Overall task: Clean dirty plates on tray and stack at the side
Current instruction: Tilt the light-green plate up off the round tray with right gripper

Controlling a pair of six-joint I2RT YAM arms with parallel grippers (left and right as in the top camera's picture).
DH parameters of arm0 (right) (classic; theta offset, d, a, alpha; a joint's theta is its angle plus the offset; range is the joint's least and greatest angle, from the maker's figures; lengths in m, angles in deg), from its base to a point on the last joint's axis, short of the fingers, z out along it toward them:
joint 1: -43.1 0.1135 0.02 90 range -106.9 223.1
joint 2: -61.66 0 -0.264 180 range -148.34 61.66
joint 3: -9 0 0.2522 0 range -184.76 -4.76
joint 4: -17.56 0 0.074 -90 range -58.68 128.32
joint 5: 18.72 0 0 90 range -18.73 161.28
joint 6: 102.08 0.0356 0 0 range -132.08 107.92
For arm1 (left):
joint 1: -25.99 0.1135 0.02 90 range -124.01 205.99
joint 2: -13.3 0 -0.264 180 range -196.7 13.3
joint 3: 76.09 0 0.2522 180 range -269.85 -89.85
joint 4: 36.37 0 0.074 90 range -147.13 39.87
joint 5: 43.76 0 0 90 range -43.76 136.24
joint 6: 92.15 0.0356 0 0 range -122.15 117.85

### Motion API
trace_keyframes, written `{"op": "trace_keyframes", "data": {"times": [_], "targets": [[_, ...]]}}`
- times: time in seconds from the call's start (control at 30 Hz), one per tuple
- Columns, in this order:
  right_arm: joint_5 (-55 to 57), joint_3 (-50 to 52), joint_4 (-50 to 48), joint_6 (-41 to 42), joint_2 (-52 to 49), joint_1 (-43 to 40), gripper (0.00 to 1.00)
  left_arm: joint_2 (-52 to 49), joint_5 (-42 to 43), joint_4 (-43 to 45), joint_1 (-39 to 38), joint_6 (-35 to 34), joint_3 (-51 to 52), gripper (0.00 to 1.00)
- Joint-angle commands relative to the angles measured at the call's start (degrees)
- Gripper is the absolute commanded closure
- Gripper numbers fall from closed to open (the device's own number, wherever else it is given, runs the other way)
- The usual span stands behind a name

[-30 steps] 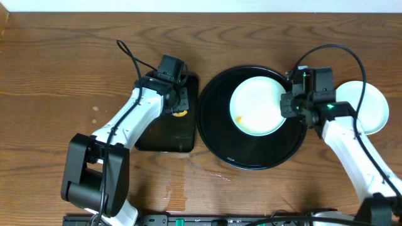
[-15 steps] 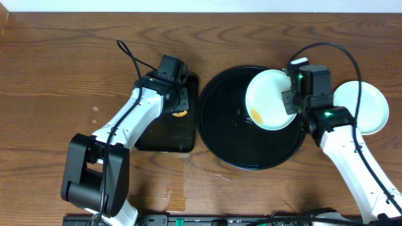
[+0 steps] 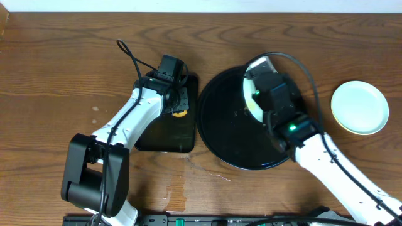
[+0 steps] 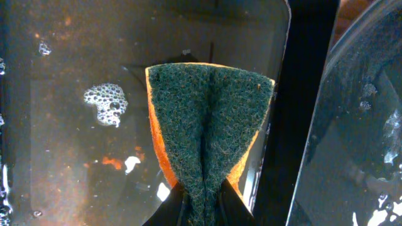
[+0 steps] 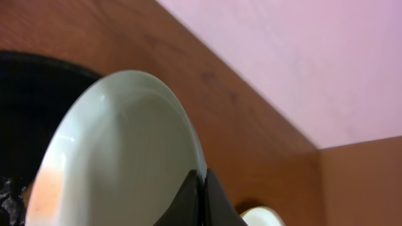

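Note:
My right gripper (image 5: 204, 176) is shut on the rim of a pale plate (image 5: 119, 150) and holds it tilted on edge above the round black tray (image 3: 226, 125). An orange smear sits at the plate's lower left. From overhead only a sliver of this plate (image 3: 247, 94) shows beside the right gripper (image 3: 255, 83). A second pale plate (image 3: 359, 107) lies flat on the table to the right of the tray. My left gripper (image 4: 204, 201) is shut on a folded green and orange sponge (image 4: 210, 125) over the rectangular tray.
The rectangular black tray (image 4: 75, 63) holds soapy water with foam and orange specks, and sits just left of the round tray (image 4: 364, 125). In the overhead view the left arm (image 3: 135, 113) reaches across the table's left side. A wall runs along the far edge.
The right arm lifted the plate off the tray and swung left, tipping it from flat to on edge. The plate at the side is now uncovered. The left arm stayed still.

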Motion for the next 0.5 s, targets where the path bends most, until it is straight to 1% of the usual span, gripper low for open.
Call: {"op": "trace_keyframes", "data": {"times": [0.0,0.17,0.47], "targets": [[9.92,-1.14,-2.36,-5.44,1.2,3.26,0.99,0.0,-0.5,0.0,0.35,0.96,0.28,0.87],[13.64,-1.14,-6.14,-10.19,1.2,5.75,0.99,0.0,-0.5,0.0,0.35,0.96,0.28,0.87],[13.99,-1.11,-7.32,-9.16,1.2,5.86,0.99,0.0,-0.5,0.0,0.35,0.96,0.28,0.87]]}}
